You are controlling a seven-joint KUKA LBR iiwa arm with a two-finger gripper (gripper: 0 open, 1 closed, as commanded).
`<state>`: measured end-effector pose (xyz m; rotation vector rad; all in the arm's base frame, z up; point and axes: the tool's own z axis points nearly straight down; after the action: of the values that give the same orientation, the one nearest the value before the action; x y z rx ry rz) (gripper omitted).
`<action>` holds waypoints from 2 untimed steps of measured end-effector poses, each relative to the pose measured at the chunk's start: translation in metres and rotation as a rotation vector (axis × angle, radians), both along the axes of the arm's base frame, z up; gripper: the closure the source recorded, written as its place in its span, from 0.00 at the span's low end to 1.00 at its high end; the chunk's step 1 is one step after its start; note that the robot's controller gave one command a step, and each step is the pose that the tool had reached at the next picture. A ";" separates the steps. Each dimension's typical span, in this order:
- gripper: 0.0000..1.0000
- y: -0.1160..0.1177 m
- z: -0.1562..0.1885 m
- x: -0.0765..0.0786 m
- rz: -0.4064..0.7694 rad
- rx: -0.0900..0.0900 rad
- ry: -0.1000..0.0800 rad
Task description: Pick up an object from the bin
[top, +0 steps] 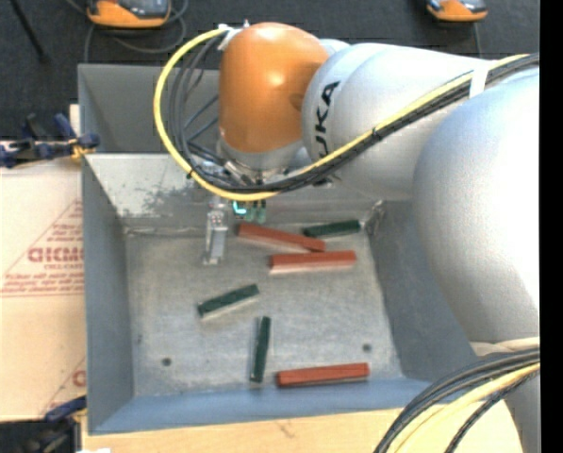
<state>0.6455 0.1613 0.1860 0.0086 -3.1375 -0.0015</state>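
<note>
Gripper: the gripper (215, 251) hangs low near the back wall of the bin (107, 281), left of centre. Whether it is open or closed cannot be told, and no load is seen.
Nearest thing: the slanted red stick (281, 239), whose left end is just beside the gripper on its right.
Neighbour: the flat red stick (311, 261) meets the slanted one's right end. Touching or overlapping cannot be told.
Alternative: the green stick (228, 301) lies alone on open floor.
Recommendation: centre over the chosen stick, straddle its narrow width, and descend square. The left end looks clearest of the neighbour.
Risk: the back wall is close.
</note>
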 end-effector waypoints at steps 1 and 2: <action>0.00 -0.038 -0.114 -0.032 0.201 0.002 -0.008; 0.00 -0.040 -0.083 -0.056 0.207 0.002 -0.008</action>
<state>0.5892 0.1212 0.1028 0.3338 -3.1276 -0.0035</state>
